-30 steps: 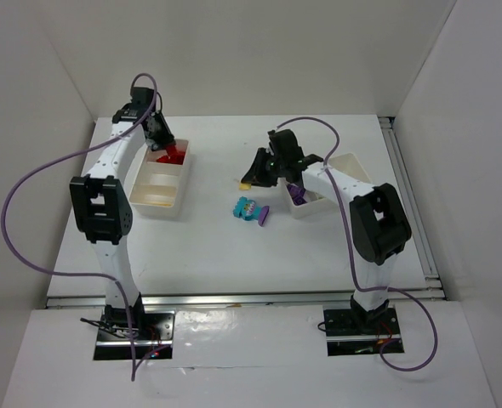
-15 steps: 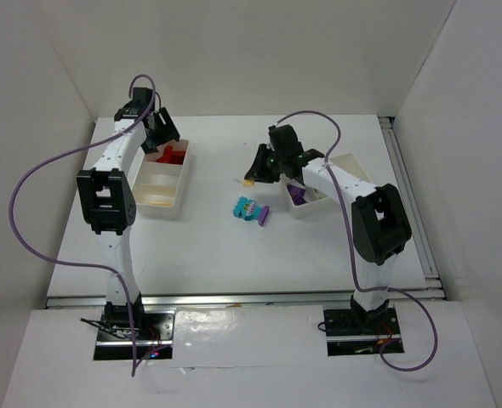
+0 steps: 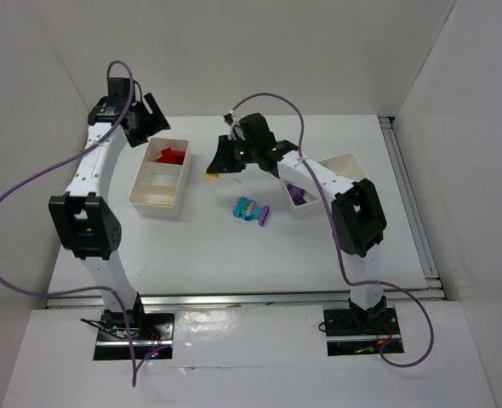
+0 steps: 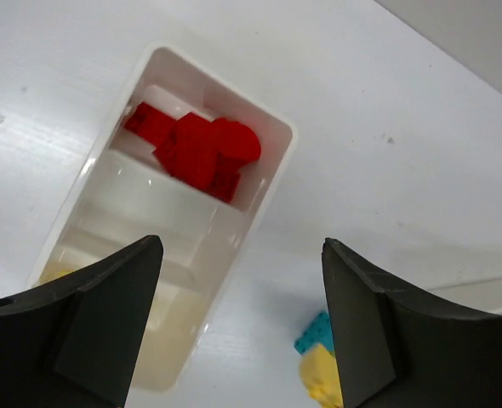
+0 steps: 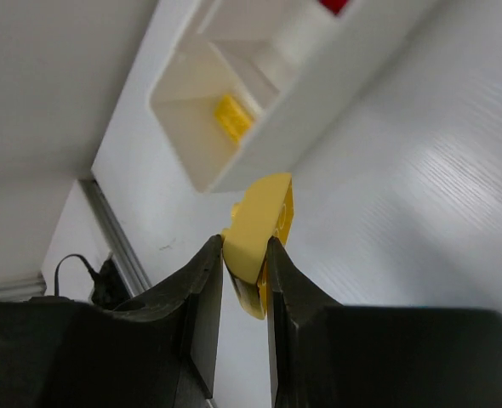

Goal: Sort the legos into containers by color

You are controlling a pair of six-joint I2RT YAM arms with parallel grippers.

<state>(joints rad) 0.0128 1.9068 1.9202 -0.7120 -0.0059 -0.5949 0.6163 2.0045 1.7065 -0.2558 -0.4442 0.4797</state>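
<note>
The left container (image 3: 181, 183) holds red legos (image 3: 170, 155) in its far compartment and a yellow one (image 5: 231, 116) in its near compartment. My left gripper (image 3: 149, 119) hangs open and empty above the tray's far left corner, and its wrist view looks down on the red legos (image 4: 196, 149). My right gripper (image 3: 210, 172) is shut on a yellow lego (image 5: 259, 225) just right of that tray (image 5: 259, 127). A small cluster of cyan and purple legos (image 3: 251, 210) lies mid-table. The right container (image 3: 346, 161) holds purple legos (image 3: 298, 195).
A cyan brick (image 4: 315, 331) with a yellow one (image 4: 323, 378) beside it shows at the bottom edge of the left wrist view. White walls close in the table at the back and both sides. A metal rail (image 3: 408, 195) runs along the right edge.
My left gripper has opened and risen back-left off the red compartment, where the red legos now lie. The right gripper carried the yellow lego leftward, close to the left tray.
</note>
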